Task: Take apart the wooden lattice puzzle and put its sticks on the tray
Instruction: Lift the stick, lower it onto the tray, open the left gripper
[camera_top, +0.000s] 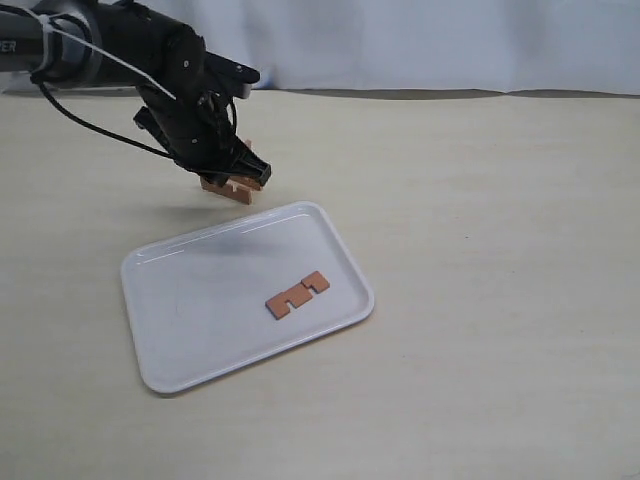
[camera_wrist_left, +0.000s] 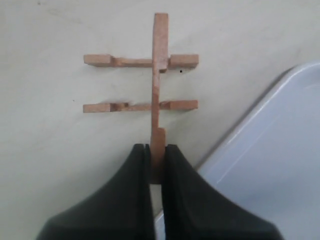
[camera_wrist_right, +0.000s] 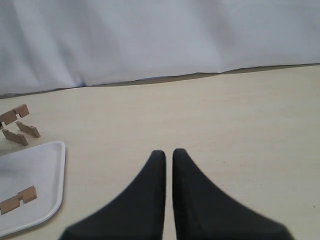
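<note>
At the exterior view's upper left, one loose stick of the wooden lattice puzzle (camera_top: 232, 188) is held in the closed left gripper (camera_wrist_left: 157, 150) beside the tray (camera_top: 150, 268); its two cross sticks (camera_wrist_left: 140, 61) already stand apart on the table outside the rim.

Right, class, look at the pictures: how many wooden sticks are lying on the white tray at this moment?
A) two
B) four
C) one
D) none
C: a single notched stick lies on the tray, while one of the other three sticks is gripped by the left end effector and two stand apart on the table.
</note>
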